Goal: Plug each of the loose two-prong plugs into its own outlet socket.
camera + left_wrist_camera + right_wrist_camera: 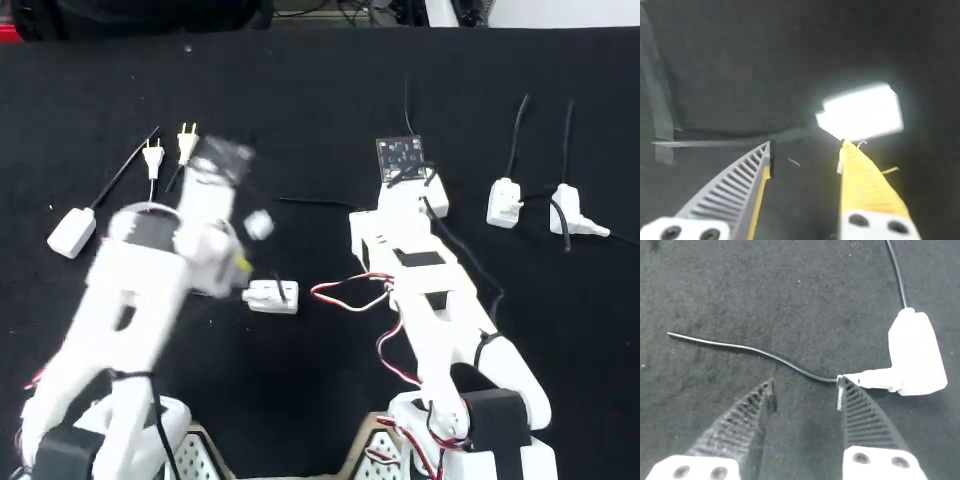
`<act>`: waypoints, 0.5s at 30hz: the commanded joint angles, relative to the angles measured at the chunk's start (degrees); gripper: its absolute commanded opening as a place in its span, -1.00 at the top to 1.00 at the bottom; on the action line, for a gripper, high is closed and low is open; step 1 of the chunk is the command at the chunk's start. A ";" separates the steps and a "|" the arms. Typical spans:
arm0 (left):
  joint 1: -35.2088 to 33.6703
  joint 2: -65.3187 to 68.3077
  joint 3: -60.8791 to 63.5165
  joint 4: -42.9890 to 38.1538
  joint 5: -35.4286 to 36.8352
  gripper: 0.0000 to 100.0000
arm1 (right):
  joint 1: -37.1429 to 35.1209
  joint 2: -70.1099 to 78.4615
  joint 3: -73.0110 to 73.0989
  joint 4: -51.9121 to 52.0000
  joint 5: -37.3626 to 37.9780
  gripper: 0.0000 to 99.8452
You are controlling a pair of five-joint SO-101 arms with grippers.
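Lying flat throughout, black cloth (300, 80); left jaws wide; right jaws wide, white socket (915, 352) just beside.

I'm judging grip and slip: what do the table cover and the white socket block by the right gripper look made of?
Table cover: probably black felt or similar cloth, matte; its surface shows a fuzzy, speckled nap. Socket block: likely moulded white plastic, smooth with a faint sheen; edges are rounded and even.
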State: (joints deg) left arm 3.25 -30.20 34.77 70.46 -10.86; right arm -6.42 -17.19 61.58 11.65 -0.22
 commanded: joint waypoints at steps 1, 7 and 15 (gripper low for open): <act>-9.98 -0.70 -5.41 -7.30 -4.13 0.55 | 0.97 -1.89 -2.86 -1.32 -0.35 0.64; -17.63 7.91 -3.47 -26.11 -4.22 0.55 | 0.97 -1.89 -2.68 -1.32 -0.35 0.64; -19.30 35.69 -22.29 -32.44 -4.13 0.55 | 0.97 -1.89 -2.59 -1.32 -0.35 0.64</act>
State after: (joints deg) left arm -15.47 -1.98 22.90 39.43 -14.73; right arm -6.42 -17.19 61.58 11.65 -0.22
